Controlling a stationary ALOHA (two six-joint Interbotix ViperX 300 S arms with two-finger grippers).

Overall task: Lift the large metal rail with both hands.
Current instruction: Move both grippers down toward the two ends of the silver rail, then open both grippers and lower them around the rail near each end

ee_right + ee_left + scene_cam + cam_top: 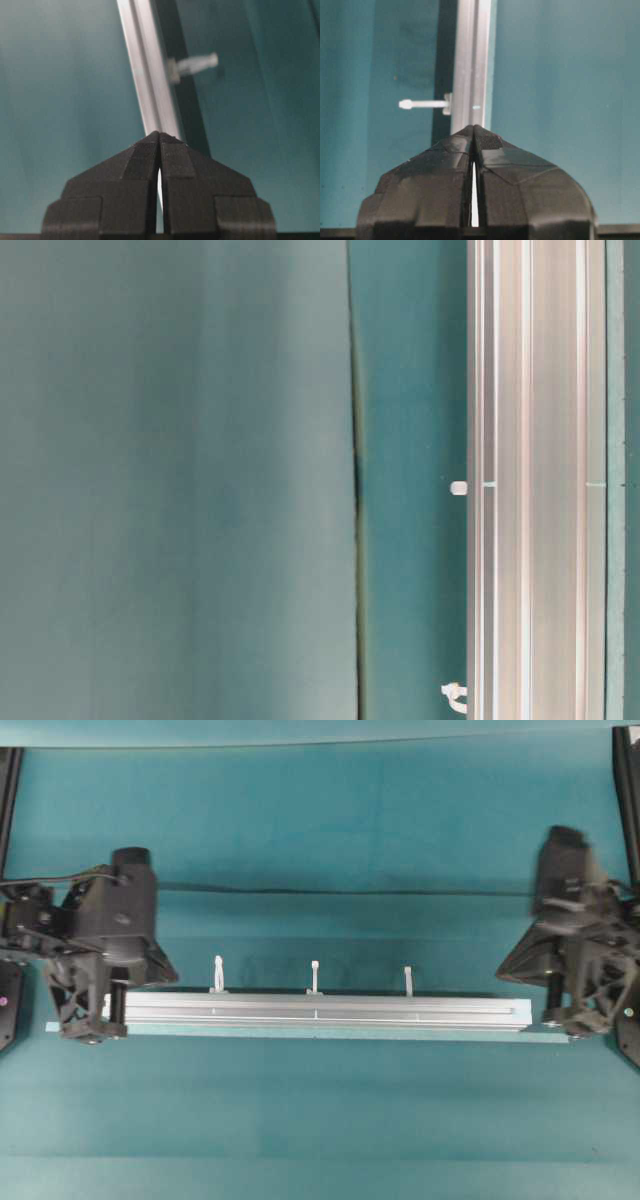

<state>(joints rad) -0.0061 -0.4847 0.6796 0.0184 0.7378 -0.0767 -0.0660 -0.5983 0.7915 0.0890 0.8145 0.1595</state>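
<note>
The large metal rail [320, 1010] is a long silver grooved bar lying left to right across the teal table, with three white zip ties [314, 977] sticking out of its far side. It casts a dark shadow band beyond itself. My left gripper [95, 1020] is shut above its left end and my right gripper [565, 1018] is shut above its right end. In the left wrist view the closed gripper [473, 127] has the rail [470, 75] running out beyond the tips. The right wrist view shows the same for the gripper [159, 134] and the rail [147, 75]. The rail also shows in the table-level view [530, 480].
A thin pale tape strip [300, 1034] lies on the table just in front of the rail, slightly longer than it. A dark seam [350, 890] runs across the table behind the rail. Black arm frames stand at the far corners [628, 780].
</note>
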